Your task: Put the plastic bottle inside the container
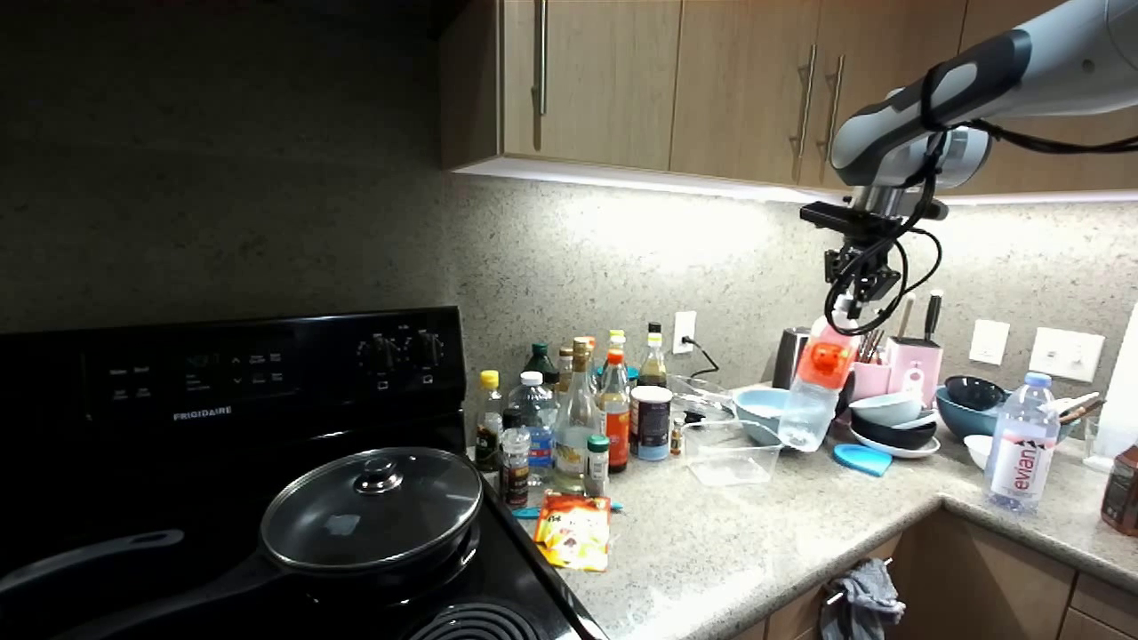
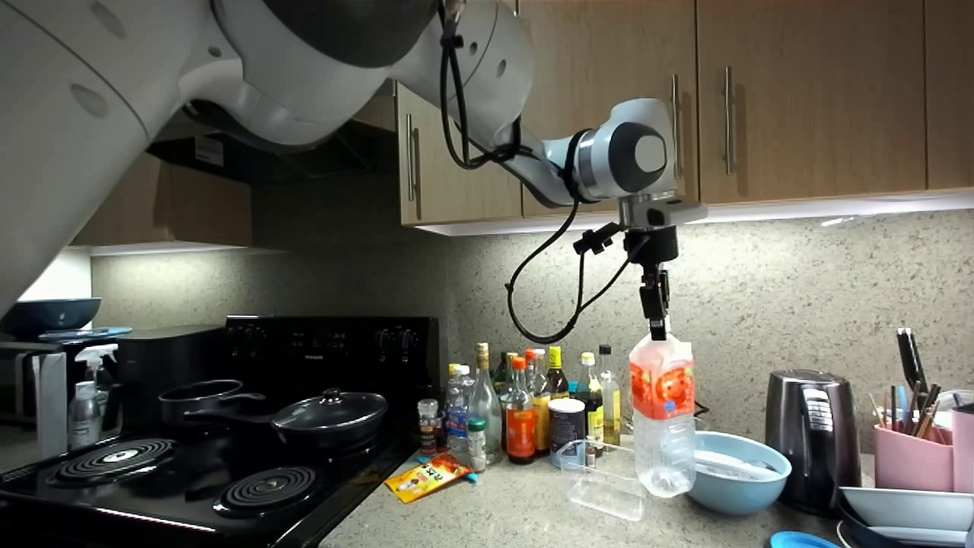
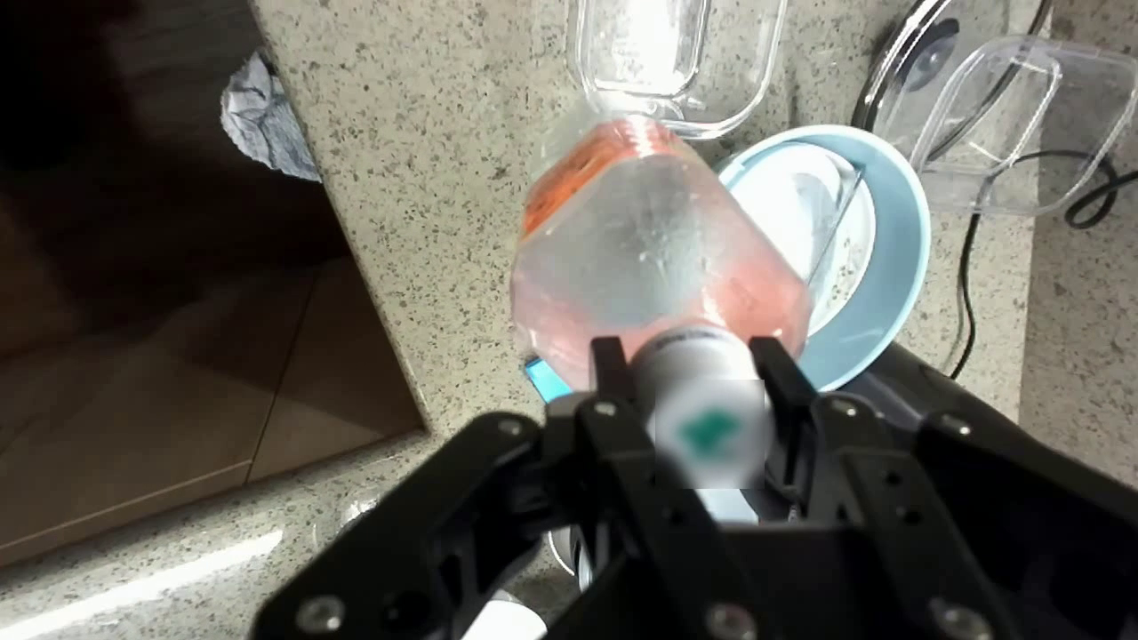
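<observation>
The hand grips the plastic bottle by its top, over the bench. The light blue bowl (a kettle beside it) and a clear plastic tray stand near on 2 sides.

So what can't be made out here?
Wrist view: green mark on the cap, blurred.
Wrist view: inside of the light blue bowl, partly hidden by the plastic bottle.
In an exterior view: brown object, cut off by the right edge.
In an exterior view: base of the green-capped dark bottle, hidden by a white-capped bottle.
</observation>
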